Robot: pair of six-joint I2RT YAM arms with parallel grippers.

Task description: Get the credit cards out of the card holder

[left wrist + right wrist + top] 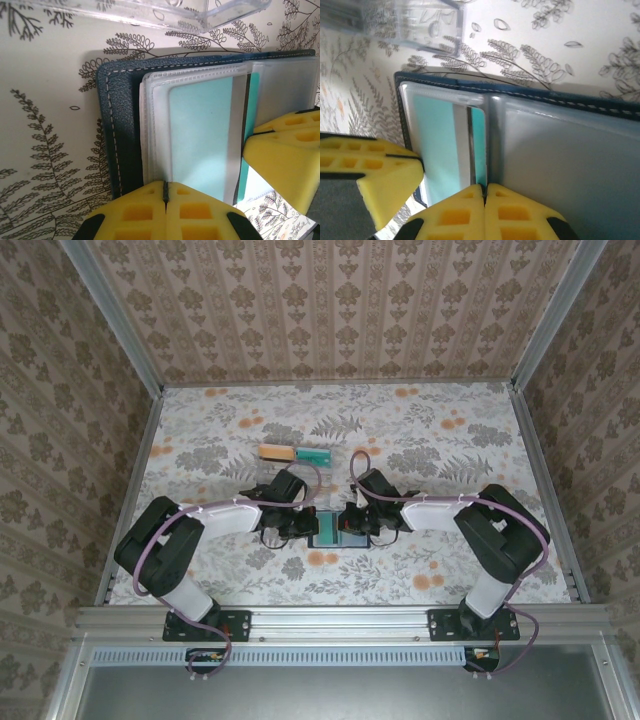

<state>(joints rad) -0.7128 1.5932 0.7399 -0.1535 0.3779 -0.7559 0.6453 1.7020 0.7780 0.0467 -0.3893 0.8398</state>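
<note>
A dark blue card holder (330, 536) lies open between both arms, its stitched cover (122, 140) holding clear sleeves. One teal credit card (200, 135) sits in a sleeve, and its end (479, 142) pokes out beside the spine. My left gripper (165, 187) is shut on the sleeve's near edge. My right gripper (484, 188) is shut where the card's exposed end meets the fold. Each wrist view catches the other gripper's yellow fingers (285, 150) (375, 175). An orange card (275, 452) and a teal card (313, 455) lie farther back.
A clear plastic box (200, 15) (430, 30) stands just beyond the holder. The floral table (450, 440) is walled by patterned panels, with metal rails along its sides (545, 490).
</note>
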